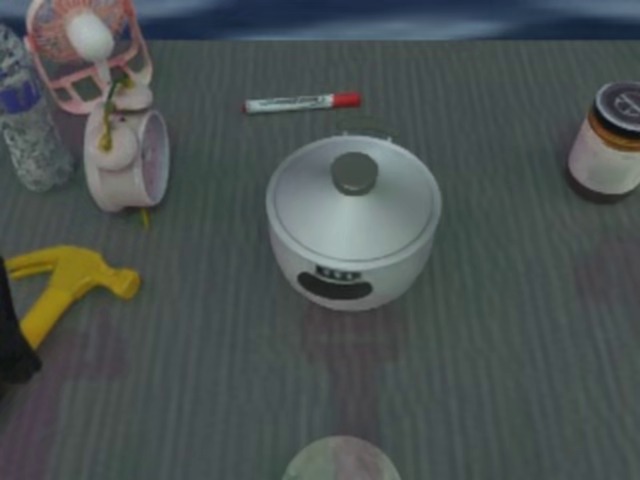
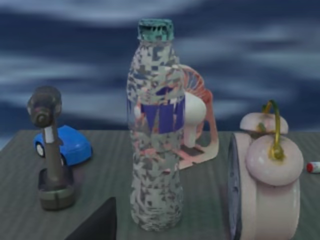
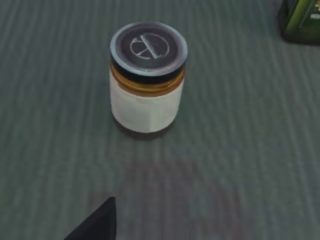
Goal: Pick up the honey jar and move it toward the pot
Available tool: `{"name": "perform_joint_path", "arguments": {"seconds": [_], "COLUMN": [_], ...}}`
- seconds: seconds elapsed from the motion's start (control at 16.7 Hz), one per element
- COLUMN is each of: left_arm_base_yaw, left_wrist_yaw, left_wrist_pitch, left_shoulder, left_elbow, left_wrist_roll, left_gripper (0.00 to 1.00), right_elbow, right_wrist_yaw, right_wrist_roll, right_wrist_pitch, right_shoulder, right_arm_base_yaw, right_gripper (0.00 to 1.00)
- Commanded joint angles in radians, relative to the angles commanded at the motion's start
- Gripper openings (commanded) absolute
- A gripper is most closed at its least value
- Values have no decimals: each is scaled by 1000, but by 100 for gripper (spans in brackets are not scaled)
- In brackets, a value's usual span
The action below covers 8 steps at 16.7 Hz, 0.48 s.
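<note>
The small glass honey jar (image 3: 147,77) with dark lid and white label stands upright at the bench's (image 1: 480,360) right edge, well apart from the large white lidded pot (image 1: 352,222). Likely rigid, smooth, breakable: grasp the labelled waist. Neither tool's state is discernible.

Pot (image 1: 353,222) at tabletop (image 1: 500,360) centre. Marker (image 1: 302,102) just behind pot, lying crosswise. Honey jar (image 1: 610,142) upright at right edge, well apart from pot. Alarm clock (image 1: 125,155) left of pot, upright. Fan (image 1: 88,50) behind clock, near far left corner. Water bottle (image 1: 25,120) left of clock, at left edge; in left wrist view bottle (image 2: 156,130) stands before fan (image 2: 195,120), clock (image 2: 265,185) beside it. Hammer (image 1: 65,285) lies in front of clock, near left edge.
</note>
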Motion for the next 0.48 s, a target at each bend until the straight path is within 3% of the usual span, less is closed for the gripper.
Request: {"name": "perform_joint_path", "arguments": {"seconds": [0.48], "left_arm_base_yaw": [0], "left_wrist_yaw": [0], "left_wrist_pitch": [0], "left_shoulder": [0], "left_elbow": [0], "left_wrist_roll": [0], "left_gripper": [100], "right_elbow": [873], "right_wrist_yaw": [4], "right_wrist_roll": [-149], "right_wrist_pitch": [-522], "right_shoulder": [877], "right_arm_base_yaw": [-16], "right_gripper": [100]}}
